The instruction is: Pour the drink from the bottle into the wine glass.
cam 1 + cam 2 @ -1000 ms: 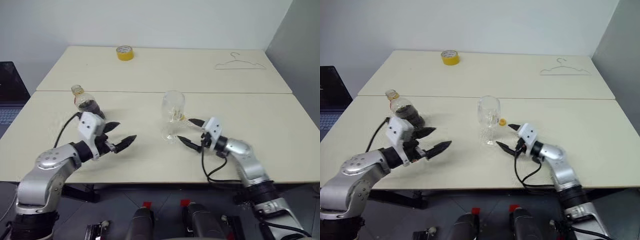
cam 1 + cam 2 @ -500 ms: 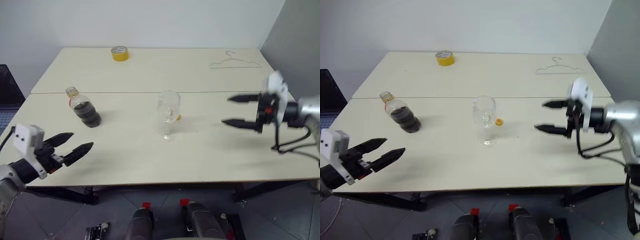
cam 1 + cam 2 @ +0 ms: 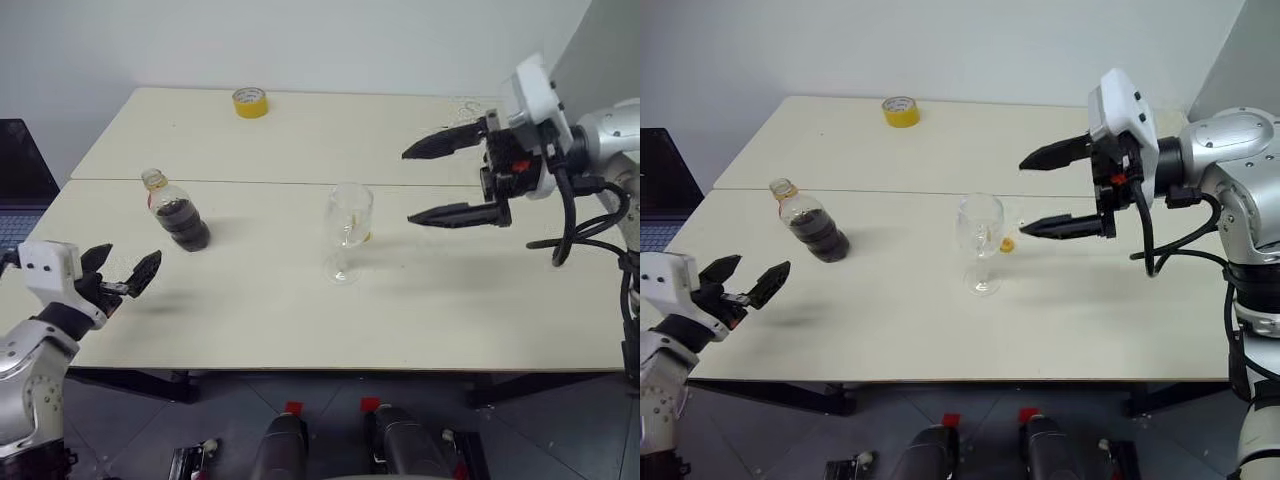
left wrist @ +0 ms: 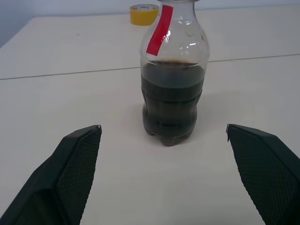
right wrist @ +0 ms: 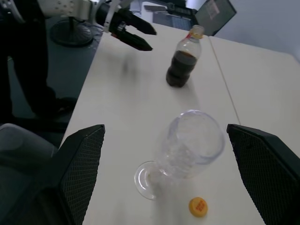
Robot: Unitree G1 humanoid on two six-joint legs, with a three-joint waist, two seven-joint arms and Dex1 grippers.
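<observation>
Both claws stand wide open and hold nothing — the left claw (image 3: 122, 277) hangs low at the near left edge of the tabletop (image 3: 300, 320), facing the bottle (image 3: 178, 212), while the right claw (image 3: 432, 182) is raised above the tabletop's right side, its fingers aimed toward the wine glass (image 3: 347, 232). That bottle stands upright and uncapped on the left, its dark drink (image 4: 172, 101) filling the lower body, a red tag (image 4: 160, 30) on its neck. Well apart from it, mid-table, the wine glass stands upright and looks empty. A small yellow-orange cap (image 5: 198, 206) lies just beside the glass's foot — a yellow tape roll (image 3: 249, 102) sits far back.
</observation>
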